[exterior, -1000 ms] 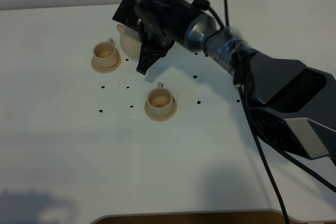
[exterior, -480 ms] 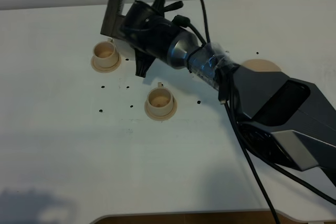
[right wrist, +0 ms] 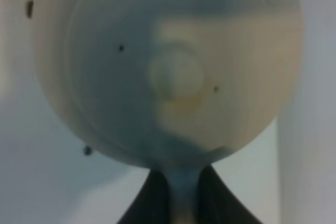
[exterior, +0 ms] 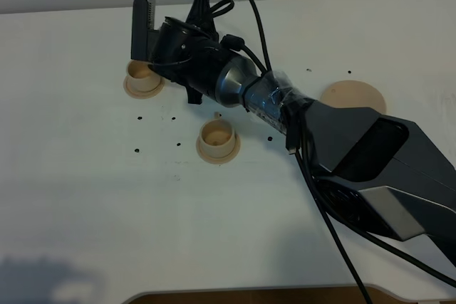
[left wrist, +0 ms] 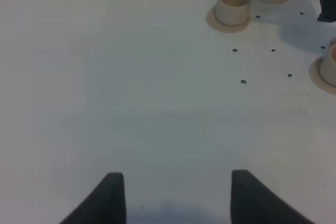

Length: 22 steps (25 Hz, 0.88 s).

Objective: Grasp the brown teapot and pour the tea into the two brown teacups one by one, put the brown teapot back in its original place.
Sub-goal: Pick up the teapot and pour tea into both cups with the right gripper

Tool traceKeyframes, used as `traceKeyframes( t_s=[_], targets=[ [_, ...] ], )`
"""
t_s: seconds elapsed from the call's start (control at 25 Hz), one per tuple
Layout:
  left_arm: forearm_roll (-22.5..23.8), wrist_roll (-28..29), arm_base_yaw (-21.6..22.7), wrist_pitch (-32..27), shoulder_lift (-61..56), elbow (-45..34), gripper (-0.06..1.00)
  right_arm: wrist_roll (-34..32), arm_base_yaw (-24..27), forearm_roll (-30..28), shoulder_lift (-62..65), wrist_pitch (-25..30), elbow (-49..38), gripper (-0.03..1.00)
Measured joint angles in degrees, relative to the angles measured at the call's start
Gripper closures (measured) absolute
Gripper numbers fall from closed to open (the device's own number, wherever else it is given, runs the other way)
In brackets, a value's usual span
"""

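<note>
Pinching the thin loop handle of the brown teapot (right wrist: 173,72), the right gripper (right wrist: 181,177) had its two dark fingers (right wrist: 149,205) drawn in tight on either side of that handle, with no slack showing between them and the clay. The wrist view looked straight onto the pot's round lid and its small knob (right wrist: 176,74), both blurred by closeness.

The pot hung just beside the far teacup (left wrist: 231,4). In the left wrist view its pale body sat close to that cup's rim. From the high camera it was hidden under the black wrist (exterior: 185,55), which also covered part of the cup and its small saucer (left wrist: 220,26). Whether the spout reached over the cup's mouth could not be told.

The second teacup (exterior: 216,139) stood near the far teacup on a saucer of its own, apart from the gripper. The wide round saucer (exterior: 353,97) lay well apart from the far teacup, its near edge cut off by the right arm (exterior: 356,154).

The left gripper (left wrist: 177,177) was also well apart from the far teacup, its fingers spread wide above the white table (left wrist: 105,77) and holding nothing. Small black specks (left wrist: 234,50) dotted the table near the far teacup.
</note>
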<state>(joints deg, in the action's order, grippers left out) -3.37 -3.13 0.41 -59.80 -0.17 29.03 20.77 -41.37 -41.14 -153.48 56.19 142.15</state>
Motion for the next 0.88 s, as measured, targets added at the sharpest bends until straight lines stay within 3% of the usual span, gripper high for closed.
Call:
traceKeyframes(
  t_s=[0.88],
  targets=[
    [0.0, -0.1, 0.0, 0.0, 0.0, 0.0, 0.46, 4.9, -0.8, -8.6, -1.1, -0.2, 0.0, 0.85]
  ],
)
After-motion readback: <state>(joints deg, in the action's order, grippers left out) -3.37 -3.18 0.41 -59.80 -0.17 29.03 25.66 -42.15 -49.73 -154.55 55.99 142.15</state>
